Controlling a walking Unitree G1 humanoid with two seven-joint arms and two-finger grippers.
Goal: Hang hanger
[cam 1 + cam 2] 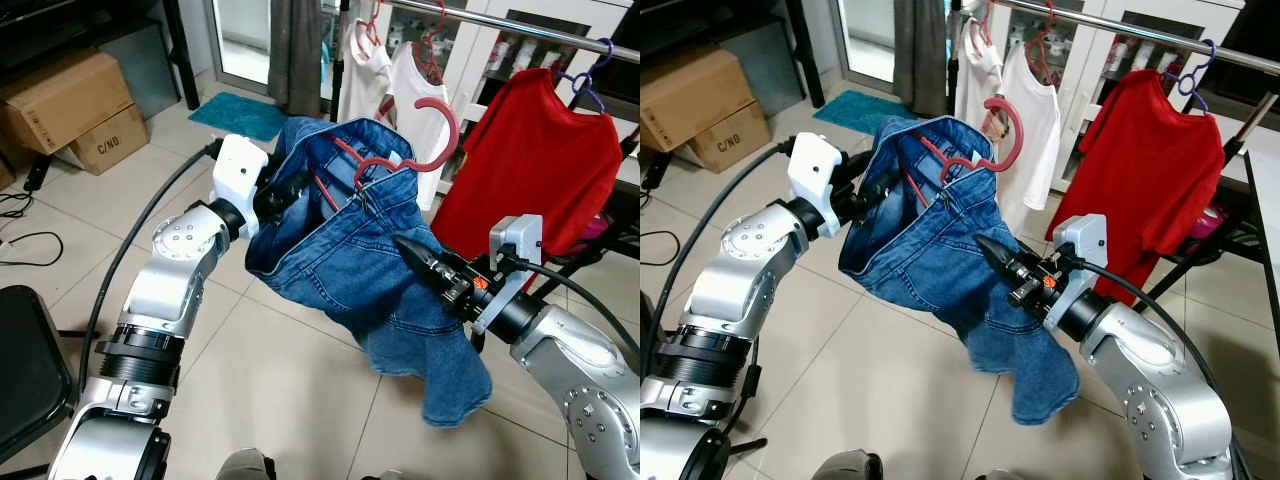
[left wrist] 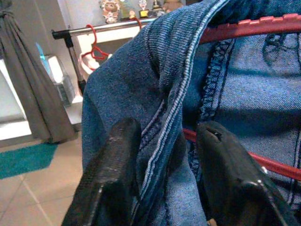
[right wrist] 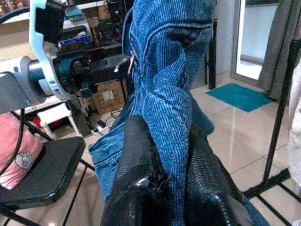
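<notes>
A pair of blue jeans (image 1: 340,260) hangs on a red hanger (image 1: 440,130), held in the air before the clothes rail (image 1: 520,25). The hanger's hook points up and right, below the rail and apart from it. My left gripper (image 1: 285,190) is open around the jeans' waistband (image 2: 160,108), and the hanger's red bar (image 2: 263,26) runs just past its fingers (image 2: 113,174). My right gripper (image 1: 415,252) is shut on a fold of denim (image 3: 164,70) lower down, on the right side of the jeans. The legs dangle below it.
On the rail hang white shirts (image 1: 365,70) on red hangers and a red T-shirt (image 1: 540,160) on a purple hanger. Cardboard boxes (image 1: 70,100) and cables lie at the left, a black chair (image 1: 30,370) near left, a teal mat (image 1: 240,115) and grey curtain (image 1: 295,50) behind.
</notes>
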